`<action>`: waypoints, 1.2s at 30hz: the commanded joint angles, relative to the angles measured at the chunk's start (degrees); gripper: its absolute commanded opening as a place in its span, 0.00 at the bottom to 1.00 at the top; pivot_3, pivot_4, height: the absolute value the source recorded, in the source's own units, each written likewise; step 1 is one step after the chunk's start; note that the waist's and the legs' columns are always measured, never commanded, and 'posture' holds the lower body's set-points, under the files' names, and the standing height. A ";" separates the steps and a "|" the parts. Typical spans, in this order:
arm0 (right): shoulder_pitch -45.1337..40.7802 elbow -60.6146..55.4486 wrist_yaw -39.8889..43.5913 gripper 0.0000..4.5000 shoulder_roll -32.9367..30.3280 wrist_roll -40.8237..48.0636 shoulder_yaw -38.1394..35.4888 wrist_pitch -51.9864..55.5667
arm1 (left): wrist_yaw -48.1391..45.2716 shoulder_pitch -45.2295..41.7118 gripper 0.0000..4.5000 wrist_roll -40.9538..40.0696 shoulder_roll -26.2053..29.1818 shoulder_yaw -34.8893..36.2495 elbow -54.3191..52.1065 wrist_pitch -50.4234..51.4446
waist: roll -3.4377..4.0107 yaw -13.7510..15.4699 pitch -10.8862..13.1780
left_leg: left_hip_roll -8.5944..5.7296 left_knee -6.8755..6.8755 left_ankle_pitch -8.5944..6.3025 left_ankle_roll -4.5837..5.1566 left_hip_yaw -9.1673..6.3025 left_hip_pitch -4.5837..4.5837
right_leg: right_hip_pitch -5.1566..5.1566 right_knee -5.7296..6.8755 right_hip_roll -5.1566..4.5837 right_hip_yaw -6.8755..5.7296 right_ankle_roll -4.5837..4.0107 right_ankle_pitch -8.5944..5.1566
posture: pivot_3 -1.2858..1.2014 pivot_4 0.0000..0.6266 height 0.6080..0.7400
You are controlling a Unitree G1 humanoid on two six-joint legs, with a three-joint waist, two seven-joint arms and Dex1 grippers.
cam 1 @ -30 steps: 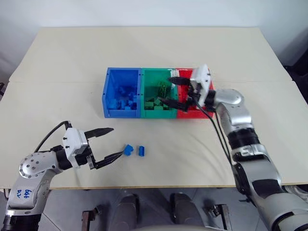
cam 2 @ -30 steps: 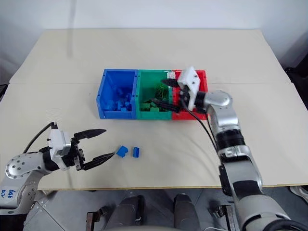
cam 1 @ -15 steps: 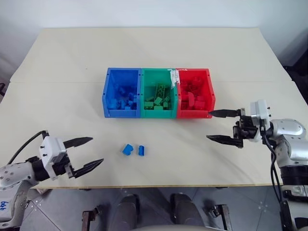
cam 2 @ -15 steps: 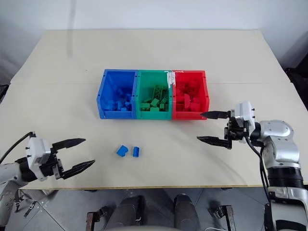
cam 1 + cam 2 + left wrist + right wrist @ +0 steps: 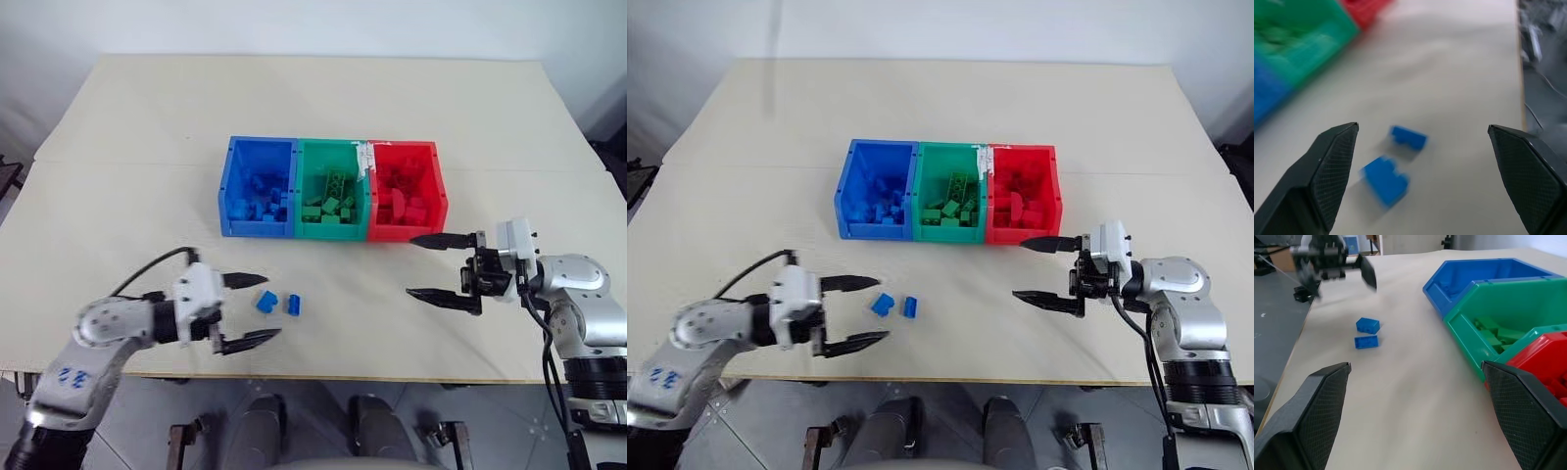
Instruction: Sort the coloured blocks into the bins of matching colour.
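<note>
Two small blue blocks (image 5: pixel 264 302) (image 5: pixel 293 305) lie side by side on the beige table, in front of the bins. The blue bin (image 5: pixel 257 228), green bin (image 5: pixel 333 230) and red bin (image 5: pixel 407 232) stand joined in a row, each holding several blocks of its own colour. My left gripper (image 5: pixel 272 305) is open and empty, its tips either side of the nearer blue block (image 5: pixel 1386 179); the other block (image 5: pixel 1408 137) lies just beyond. My right gripper (image 5: pixel 409 264) is open and empty, right of the blocks and in front of the red bin's right corner.
The table's front edge (image 5: pixel 323 377) runs nearer me than both grippers, with grey floor below it. Bare tabletop (image 5: pixel 294 88) stretches behind and beside the bins. A black cable (image 5: pixel 147 274) loops over my left arm.
My right gripper has left the green and red bins and come back to the table's right front. My left gripper swung out to the left, then came back in to the blue blocks.
</note>
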 commanded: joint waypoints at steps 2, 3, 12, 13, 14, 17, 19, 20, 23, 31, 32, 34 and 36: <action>0.49 -3.63 -1.64 0.99 0.51 1.58 -0.63 0.87 | 1.35 -4.34 1.00 5.29 -0.22 -6.00 1.09 1.27 | 0.00 -0.15 0.00 | 0.02 -0.01 0.01 -0.01 0.00 0.00 | -0.01 -0.01 0.07 0.00 0.00 0.00 | 0.52 0.24 1.00; 0.84 -4.19 -1.98 0.99 0.43 1.77 -0.84 1.16 | 1.43 -5.18 1.00 6.67 -0.20 -7.12 2.17 0.87 | 0.00 -0.11 0.00 | 0.02 -0.01 0.01 -0.02 0.00 0.00 | -0.01 -0.01 0.06 0.00 0.00 0.00 | 0.52 0.24 1.00; 8.59 -9.91 -1.97 0.99 -2.68 4.32 -4.49 2.59 | -1.09 -9.69 1.00 9.98 -0.53 -10.92 8.52 0.67 | 0.00 0.77 0.00 | -0.01 0.06 0.01 -0.01 -0.04 -0.04 | 0.01 0.00 0.02 -0.02 0.00 0.00 | 0.52 0.24 1.00; 9.64 -10.67 -1.47 0.99 -3.21 4.63 -4.78 2.63 | -1.78 -10.16 1.00 10.19 -0.73 -11.39 9.17 -0.03 | 0.00 0.79 0.00 | -0.01 0.08 0.01 -0.01 -0.03 -0.03 | 0.01 0.01 0.02 -0.01 0.00 0.00 | 0.52 0.24 1.00; 10.41 -11.27 -0.96 0.99 -3.51 4.79 -4.92 2.40 | -2.24 -10.50 1.00 10.34 -1.01 -11.70 9.72 -0.68 | 0.00 0.75 0.00 | -0.02 0.09 0.01 0.00 -0.03 -0.04 | 0.03 0.01 0.01 -0.01 0.00 0.00 | 0.52 0.24 1.00; 12.98 -13.43 0.40 0.99 -4.36 5.45 -5.10 1.67 | -2.52 -11.58 1.00 10.99 -2.35 -12.44 11.58 -1.77 | 0.00 0.72 0.00 | -0.03 0.12 0.01 0.00 -0.02 -0.02 | 0.04 0.02 0.04 -0.01 0.01 0.00 | 0.52 0.24 1.00; 14.50 -15.02 0.97 0.99 -4.67 5.81 -4.99 1.71 | -2.38 -12.19 1.00 11.32 -3.16 -12.64 12.52 -2.27 | 0.00 0.71 0.00 | -0.03 0.12 0.01 0.00 -0.03 -0.02 | 0.04 0.03 0.05 -0.01 0.01 0.00 | 0.52 0.24 1.00; 15.29 -15.94 1.29 0.99 -4.47 6.17 -4.82 1.64 | -2.18 -12.67 1.00 11.54 -3.68 -12.79 12.99 -2.28 | 0.00 0.73 0.00 | -0.03 0.12 0.01 0.00 -0.03 -0.02 | 0.05 0.02 0.05 -0.01 0.01 0.01 | 0.52 0.24 1.00; 16.26 -17.19 2.35 0.99 -3.41 7.35 -4.58 0.76 | -2.02 -13.41 1.00 12.17 -4.51 -13.10 13.89 -2.38 | 0.00 0.79 0.00 | -0.04 0.18 0.01 0.00 -0.04 -0.03 | 0.06 0.05 0.04 -0.01 0.03 0.01 | 0.52 0.24 1.00; 14.97 -14.72 1.28 1.00 -2.34 5.56 -3.38 -1.23 | -1.80 -12.97 0.68 12.21 -5.46 -12.17 13.91 -3.18 | 0.00 0.69 0.00 | -0.04 0.21 0.02 0.01 -0.04 -0.02 | 0.08 0.05 0.05 -0.01 0.06 0.03 | 0.52 0.24 1.00; 14.74 -14.34 1.21 1.00 -2.28 5.40 -3.16 -1.47 | -1.87 -12.91 0.61 11.83 -5.84 -11.73 14.04 -4.06 | 0.00 0.70 0.00 | -0.04 0.21 0.02 0.01 -0.04 -0.02 | 0.08 0.05 0.05 -0.01 0.06 0.03 | 0.52 0.24 1.00; 14.35 -13.75 1.13 1.00 -2.13 5.14 -2.81 -1.85 | -1.48 -12.80 0.48 11.48 -6.67 -10.81 14.39 -5.71 | 0.00 0.73 0.00 | -0.04 0.23 0.02 0.00 -0.04 -0.02 | 0.08 0.06 0.04 -0.01 0.06 0.03 | 0.52 0.24 1.00; 14.03 -13.24 1.06 1.00 -1.94 4.86 -2.54 -2.05 | -1.15 -12.71 0.35 10.16 -8.16 -9.13 14.75 -8.52 | 0.00 0.72 0.00 | -0.04 0.22 0.02 0.00 -0.04 -0.02 | 0.08 0.06 0.05 -0.01 0.06 0.03 | 0.52 0.24 1.00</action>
